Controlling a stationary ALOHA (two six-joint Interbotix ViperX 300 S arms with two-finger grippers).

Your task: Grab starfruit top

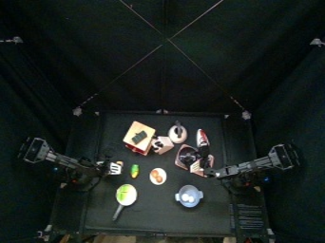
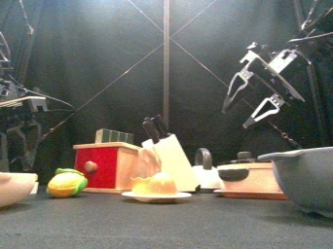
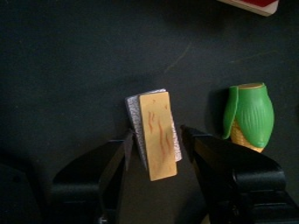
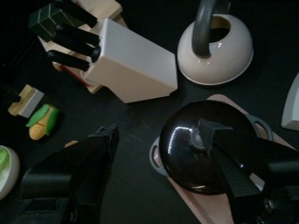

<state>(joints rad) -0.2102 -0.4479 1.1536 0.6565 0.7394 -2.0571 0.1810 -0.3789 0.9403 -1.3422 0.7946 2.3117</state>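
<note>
The starfruit [image 1: 125, 195] is the green pieces in a round white pan, near the table's front left; its edge shows in the right wrist view [image 4: 6, 166]. My left gripper [image 1: 106, 171] hovers behind it, off to the left. In the left wrist view this gripper [image 3: 158, 140] stands open over a flat yellow-and-grey piece [image 3: 156, 136] lying on the table between the jaws. My right gripper [image 4: 158, 136] is open above a black-lidded pot [image 4: 208, 157], raised high at the right in the front view [image 2: 260, 102].
A yellow-and-green corn piece [image 3: 247, 114] lies beside the flat piece. An orange-and-white round thing [image 1: 159, 176] and a blue-grey bowl [image 1: 189, 196] sit near the front. A red box [image 1: 137, 136], knife block [image 1: 162, 144] and kettle [image 1: 178, 131] stand behind.
</note>
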